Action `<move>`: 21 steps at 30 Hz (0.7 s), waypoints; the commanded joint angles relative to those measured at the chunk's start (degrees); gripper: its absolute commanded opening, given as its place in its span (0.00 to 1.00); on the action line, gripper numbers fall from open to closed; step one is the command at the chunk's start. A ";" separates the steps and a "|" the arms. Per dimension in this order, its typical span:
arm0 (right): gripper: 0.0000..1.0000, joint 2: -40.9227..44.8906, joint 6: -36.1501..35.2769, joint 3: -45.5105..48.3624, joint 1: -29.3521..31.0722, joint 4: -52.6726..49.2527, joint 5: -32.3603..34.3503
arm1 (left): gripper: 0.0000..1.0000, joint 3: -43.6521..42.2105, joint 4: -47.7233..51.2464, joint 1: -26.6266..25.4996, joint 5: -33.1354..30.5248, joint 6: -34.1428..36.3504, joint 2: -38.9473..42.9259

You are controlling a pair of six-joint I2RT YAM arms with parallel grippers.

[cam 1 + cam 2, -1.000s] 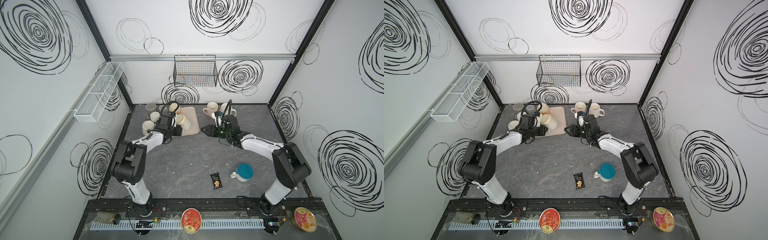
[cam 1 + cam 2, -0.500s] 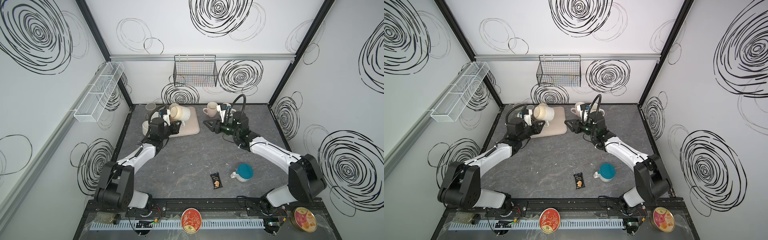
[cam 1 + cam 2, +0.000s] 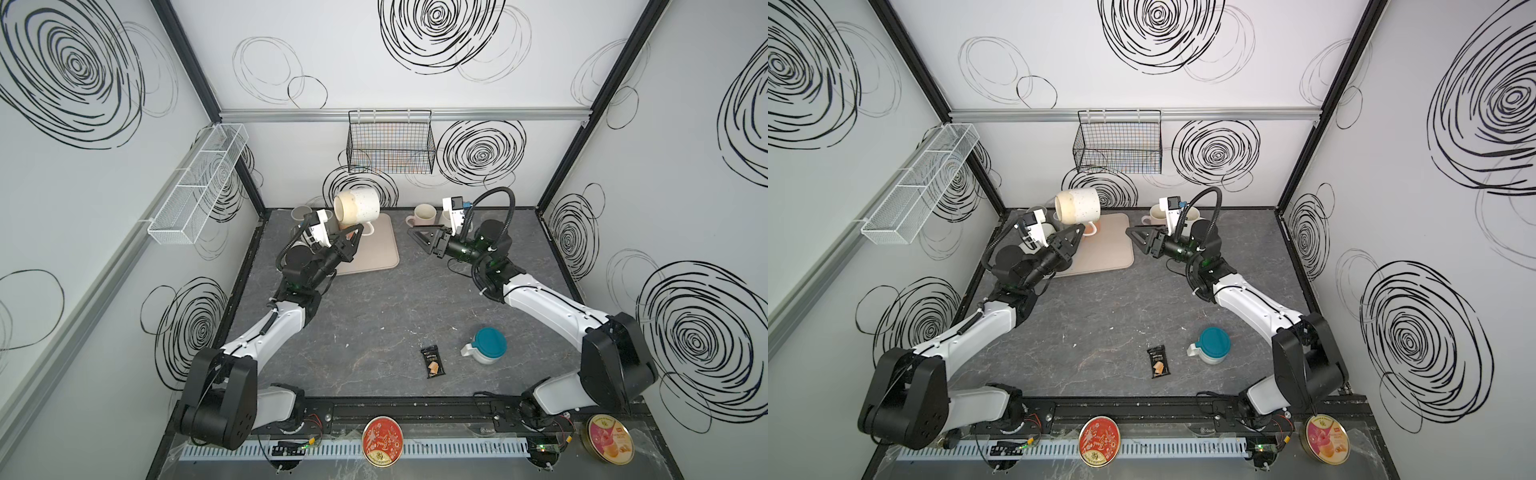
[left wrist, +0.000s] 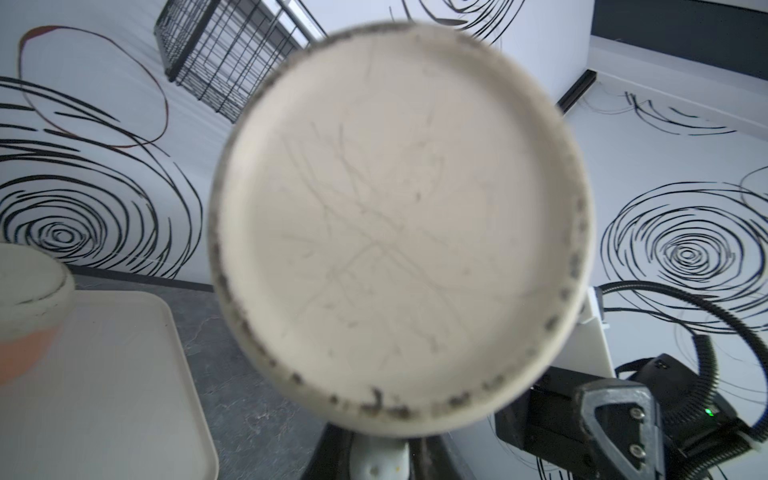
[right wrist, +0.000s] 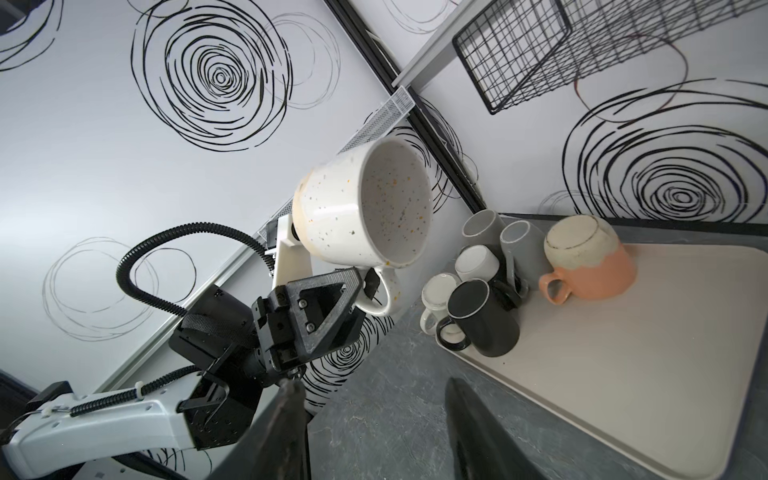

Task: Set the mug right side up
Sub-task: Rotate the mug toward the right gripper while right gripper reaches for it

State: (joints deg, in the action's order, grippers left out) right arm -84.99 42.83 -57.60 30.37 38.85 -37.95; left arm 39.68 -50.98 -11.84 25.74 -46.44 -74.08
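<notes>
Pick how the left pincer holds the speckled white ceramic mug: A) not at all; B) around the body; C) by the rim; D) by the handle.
D: the right wrist view shows the left pincer shut on the handle of the speckled white ceramic mug.

In the left wrist view the mug [image 4: 399, 224] fills the frame centre, with its beige, dark-flecked base facing the lens, slightly blurred. The white part at the frame edge is probably its handle [image 4: 376, 461]. A tray [image 4: 104, 395] carries a beige-and-orange mug [image 4: 25, 316]. A wire basket [image 4: 216, 58] hangs on the wall.
</notes>
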 commanded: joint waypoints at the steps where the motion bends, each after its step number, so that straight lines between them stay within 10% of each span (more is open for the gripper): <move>1: 0.60 -2.62 6.08 -0.08 1.31 9.27 -3.81 | 0.00 1.86 -18.80 -1.05 2.26 -5.48 0.66; 21: 0.45 -12.62 10.64 -11.10 3.84 13.58 -10.24 | 0.00 4.48 -24.86 -5.37 7.94 -11.90 -0.96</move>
State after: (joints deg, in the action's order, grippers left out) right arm -96.18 52.80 -66.78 33.74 50.28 -46.48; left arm 40.14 -63.81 -16.58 32.51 -57.14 -75.70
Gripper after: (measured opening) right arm 0.471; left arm 0.194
